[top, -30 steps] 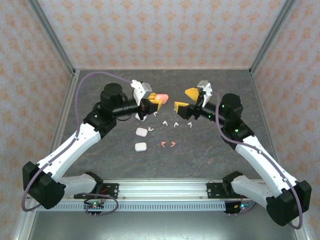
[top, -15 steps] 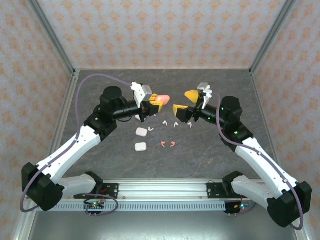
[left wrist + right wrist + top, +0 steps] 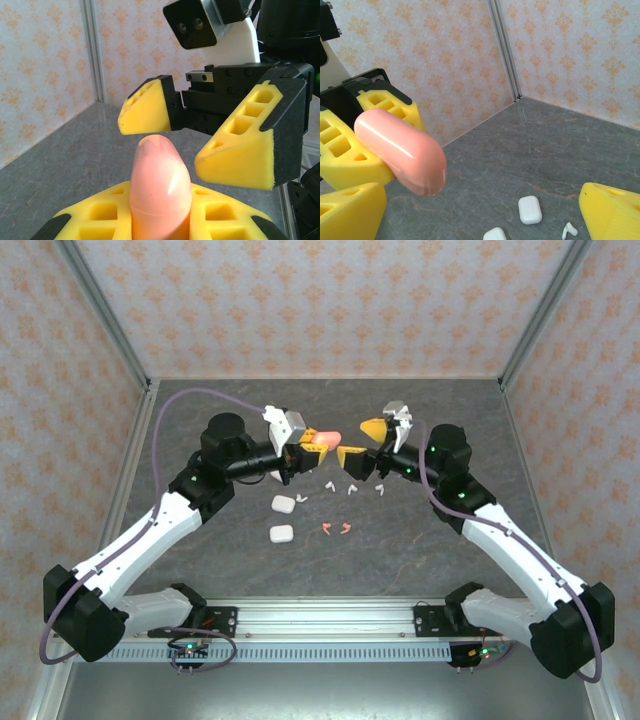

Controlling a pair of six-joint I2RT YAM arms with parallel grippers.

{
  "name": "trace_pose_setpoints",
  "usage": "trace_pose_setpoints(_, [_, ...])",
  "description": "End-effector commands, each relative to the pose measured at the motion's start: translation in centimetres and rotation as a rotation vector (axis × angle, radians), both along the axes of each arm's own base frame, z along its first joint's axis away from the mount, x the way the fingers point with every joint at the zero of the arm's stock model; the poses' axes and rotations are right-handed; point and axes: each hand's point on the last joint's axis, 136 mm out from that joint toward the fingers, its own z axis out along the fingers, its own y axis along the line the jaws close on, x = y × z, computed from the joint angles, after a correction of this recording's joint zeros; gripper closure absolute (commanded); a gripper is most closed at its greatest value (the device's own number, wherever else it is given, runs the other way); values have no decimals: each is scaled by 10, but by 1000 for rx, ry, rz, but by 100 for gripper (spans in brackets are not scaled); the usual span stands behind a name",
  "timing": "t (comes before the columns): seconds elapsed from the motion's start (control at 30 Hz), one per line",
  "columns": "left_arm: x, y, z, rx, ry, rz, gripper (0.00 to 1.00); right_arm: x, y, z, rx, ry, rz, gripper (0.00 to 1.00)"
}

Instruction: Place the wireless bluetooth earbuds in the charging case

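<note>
Over the last second the right fingers (image 3: 245,150) have swung in from the right and spread wide, so they now stand open on either side of the rounded tip of the pink charging case (image 3: 322,432) without touching it. The left fingers (image 3: 95,220) stay closed on that case's lower half, holding it in the air well above the worktop (image 3: 420,560), free end towards the other arm. That looks like the set-up for lifting the lid or taking the case over — no earbud has gone in yet. The white earbuds (image 3: 350,489) lie scattered on the worktop below the two arms, the coral-pink earbuds (image 3: 344,530) nearer the bases, and two white cases (image 3: 283,504) sit to their left. Nothing stands between the open fingers and the case — the likelier trouble is the smooth shell slipping as they close.
</note>
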Motion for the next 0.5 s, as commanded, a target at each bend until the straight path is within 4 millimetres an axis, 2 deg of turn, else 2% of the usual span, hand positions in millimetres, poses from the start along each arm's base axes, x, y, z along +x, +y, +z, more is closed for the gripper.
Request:
trace_pose_setpoints(0.0, [-5, -1, 14, -16, -69, -6, 100, 2, 1, 32, 42, -85, -12, 1])
trace_pose_setpoints(0.47, [-9, -3, 14, 0, -71, -18, 100, 21, -1, 32, -6, -79, -75, 1])
